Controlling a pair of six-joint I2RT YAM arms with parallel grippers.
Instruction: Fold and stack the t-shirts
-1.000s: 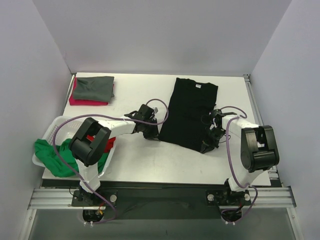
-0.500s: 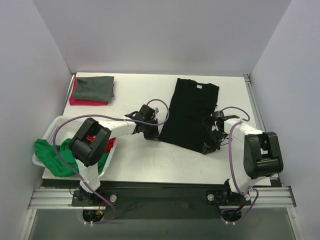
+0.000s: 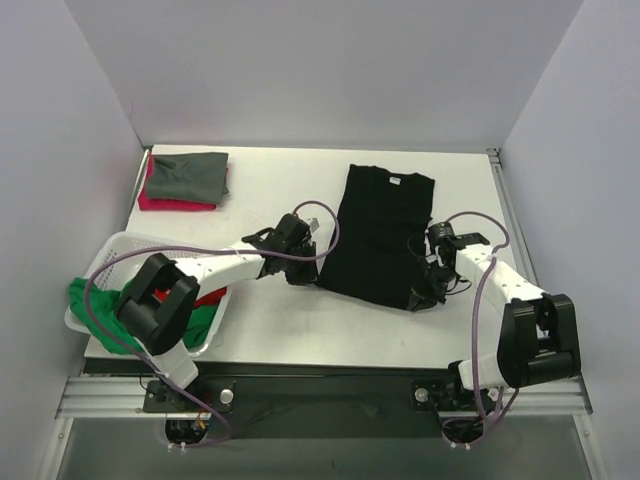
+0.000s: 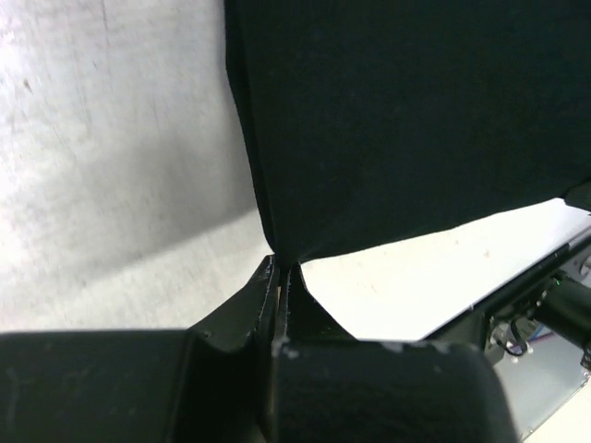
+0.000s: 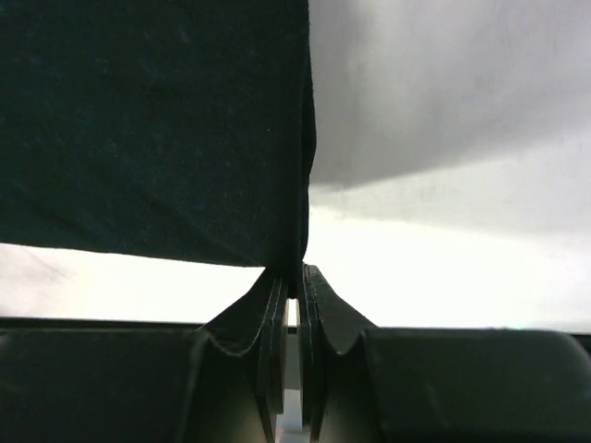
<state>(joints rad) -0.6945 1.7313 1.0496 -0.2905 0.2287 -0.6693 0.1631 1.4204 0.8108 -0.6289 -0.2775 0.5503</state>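
A black t-shirt [image 3: 380,235] lies folded lengthwise in the middle of the table, collar toward the back. My left gripper [image 3: 308,276] is shut on its near left corner, and in the left wrist view [image 4: 281,266] the cloth [image 4: 406,120] rises off the table from the pinch. My right gripper [image 3: 422,297] is shut on the near right corner; in the right wrist view [image 5: 297,273] the black cloth [image 5: 157,120] hangs from the pinch. A folded grey-green tee [image 3: 190,175] sits on a pink-red one [image 3: 165,203] at the back left. A green tee [image 3: 110,315] and a red one [image 3: 207,295] lie in the basket.
The white perforated basket [image 3: 120,248] stands at the near left, green cloth spilling over its rim. White walls close in the table on three sides. A metal rail [image 3: 320,385] runs along the near edge by the arm bases.
The left gripper has shut on the shirt's near left corner. Both grippers have risen a little, and the shirt's near edge has lifted and shifted slightly toward the back.
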